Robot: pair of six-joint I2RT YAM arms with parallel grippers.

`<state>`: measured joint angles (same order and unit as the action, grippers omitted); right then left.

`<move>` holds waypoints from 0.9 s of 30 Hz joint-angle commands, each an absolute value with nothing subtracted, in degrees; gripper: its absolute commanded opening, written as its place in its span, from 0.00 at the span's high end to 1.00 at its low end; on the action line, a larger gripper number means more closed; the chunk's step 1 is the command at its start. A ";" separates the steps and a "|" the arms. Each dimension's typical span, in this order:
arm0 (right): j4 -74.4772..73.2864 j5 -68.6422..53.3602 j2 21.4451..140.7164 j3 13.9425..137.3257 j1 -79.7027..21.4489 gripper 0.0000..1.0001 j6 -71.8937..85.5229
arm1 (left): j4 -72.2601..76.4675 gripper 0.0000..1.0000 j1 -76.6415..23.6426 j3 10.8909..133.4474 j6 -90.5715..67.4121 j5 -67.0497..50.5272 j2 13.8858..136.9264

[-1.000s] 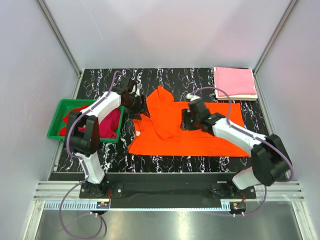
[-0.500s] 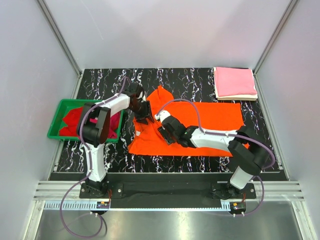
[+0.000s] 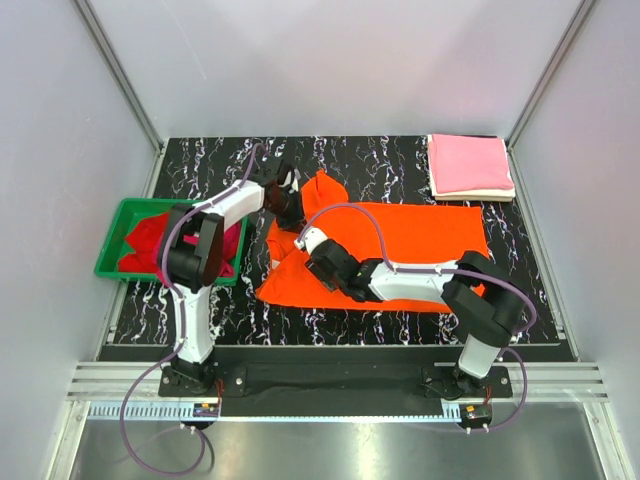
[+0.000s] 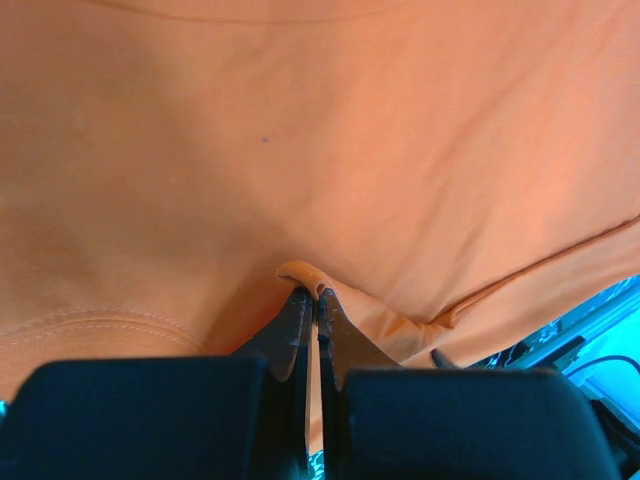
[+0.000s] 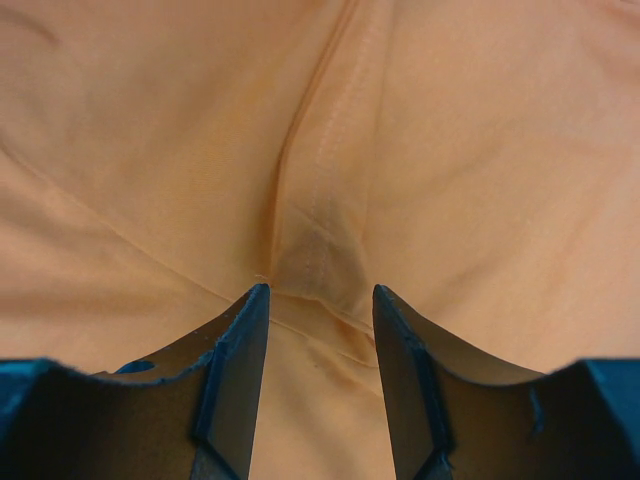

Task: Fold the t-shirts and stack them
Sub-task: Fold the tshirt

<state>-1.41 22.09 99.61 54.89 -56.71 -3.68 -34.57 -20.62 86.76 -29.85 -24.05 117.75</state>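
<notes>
We find the pink shirt [image 3: 470, 163] folded atop the cream shirt [image 3: 480, 194] at the far right corner. The orange shirt [image 3: 410, 250] lies mid-table, unfolded. The left gripper [image 4: 316, 300] is pinched tight on its cloth. The right gripper [image 5: 320, 300] stands half open astride a seam, gripping nothing. Red shirts [image 3: 140, 238] wait in the bin [image 3: 130, 277].

Bright even overhead light; wrist views soft, orange-tinted.

Plain bright orange shirt [image 3: 410, 250]; counter [image 3: 380, 160] black with white veins; bin [image 3: 108, 242] green. Also a red shirt [image 3: 140, 236], a crimson shirt [image 3: 226, 248], a pink shirt [image 3: 468, 163], a cream-white shirt [image 3: 472, 194].
</notes>
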 commanded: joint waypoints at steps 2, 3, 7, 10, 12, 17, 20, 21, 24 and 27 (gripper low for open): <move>1.49 25.05 100.63 57.74 -57.92 0.48 -5.10 | -32.78 0.98 -20.92 90.61 -29.53 -26.19 119.35; 1.49 25.05 100.98 58.01 -58.18 0.48 -5.10 | -32.78 0.97 -21.09 90.88 -29.79 -26.37 119.70; 1.67 25.75 101.78 58.62 -58.89 0.49 -5.45 | -32.78 0.97 -21.27 91.49 -29.88 -26.46 120.50; 1.67 27.15 103.27 59.32 -58.98 0.50 -5.89 | -32.87 0.90 -21.18 91.67 -29.97 -26.02 120.76; 1.67 29.35 104.32 59.76 -59.15 0.52 -6.24 | -32.96 0.88 -21.27 91.67 -29.97 -25.75 120.85; 1.76 33.92 105.47 59.94 -59.24 0.58 -6.59 | -33.13 0.86 -21.18 92.11 -30.06 -24.79 120.85; 2.11 36.02 105.29 60.03 -59.24 0.72 -6.33 | -33.57 0.86 -21.27 92.63 -30.06 -23.91 120.94; 2.20 37.25 105.29 60.03 -59.24 0.82 -5.89 | -33.66 0.85 -21.18 92.64 -30.15 -23.73 120.94; 2.37 40.77 105.03 60.03 -59.24 1.00 -4.75 | -34.01 0.84 -21.27 92.99 -30.15 -22.68 121.11; 2.90 42.27 104.68 59.33 -59.24 1.00 -2.82 | -34.54 0.83 -21.18 93.25 -30.06 -20.75 121.29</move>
